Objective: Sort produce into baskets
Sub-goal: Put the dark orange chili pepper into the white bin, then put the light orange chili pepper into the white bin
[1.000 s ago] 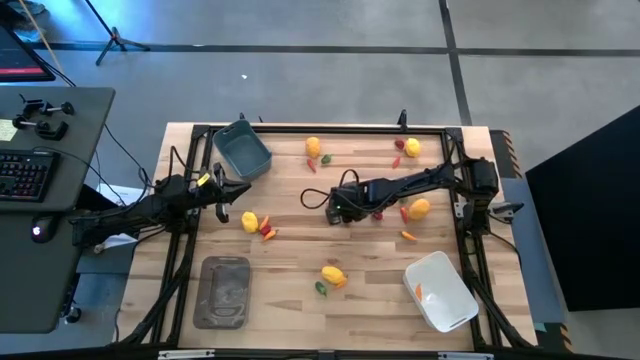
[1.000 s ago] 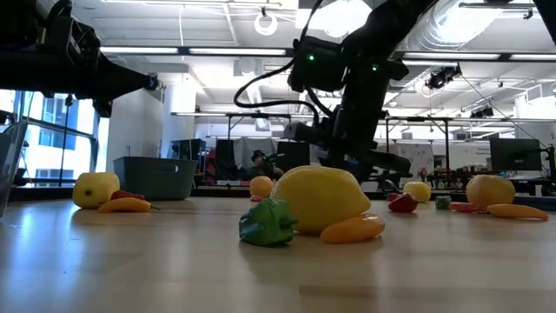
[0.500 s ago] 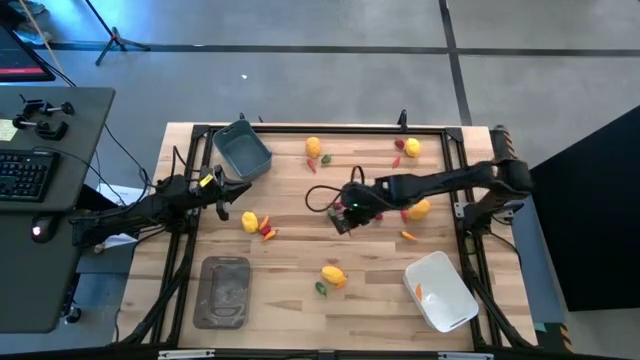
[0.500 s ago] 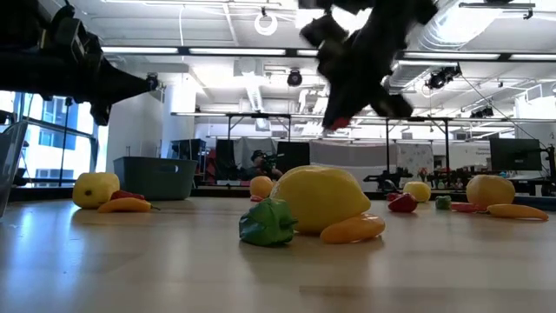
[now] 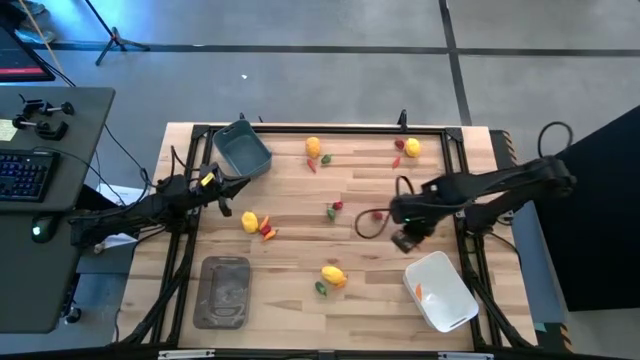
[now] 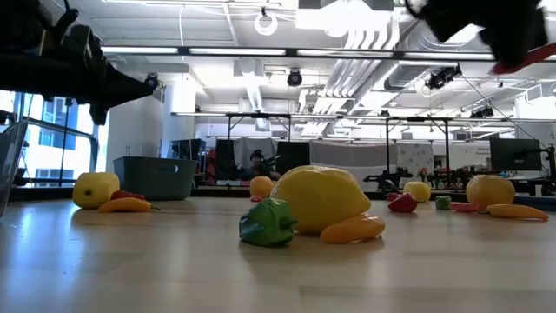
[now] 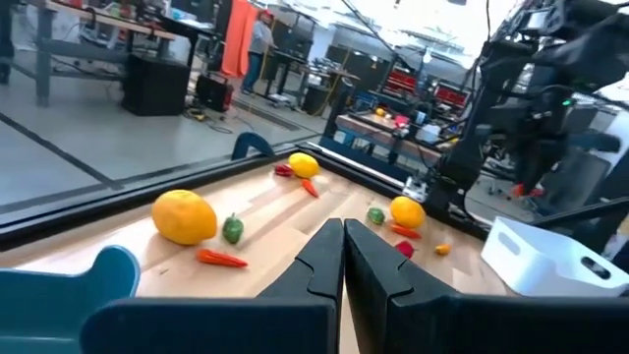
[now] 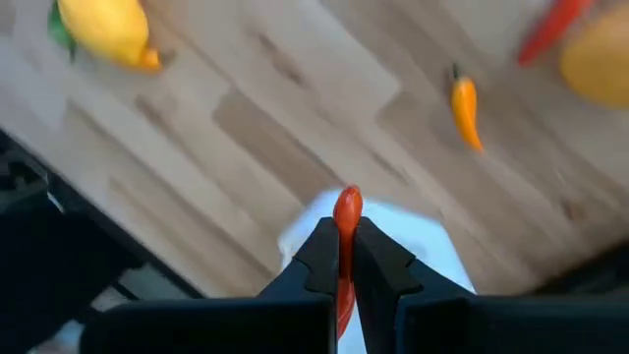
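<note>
Your right gripper (image 8: 341, 258) pinches red pepper (image 8: 345, 221) lengthwise, tip pointing out past fingers, above white tub (image 5: 440, 290). Left gripper (image 7: 343, 258) closed, empty, beside blue-grey tub (image 5: 243, 150). Wooden table (image 5: 290, 215); workshop behind.

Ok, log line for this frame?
right gripper: shut on red piece, above white tub | left gripper: shut, empty, beside blue-grey tub

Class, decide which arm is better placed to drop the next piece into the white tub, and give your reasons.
The right. Its gripper is shut on a thin red-orange piece near the white tub. The left gripper, shut and empty, sits across the table.
</note>
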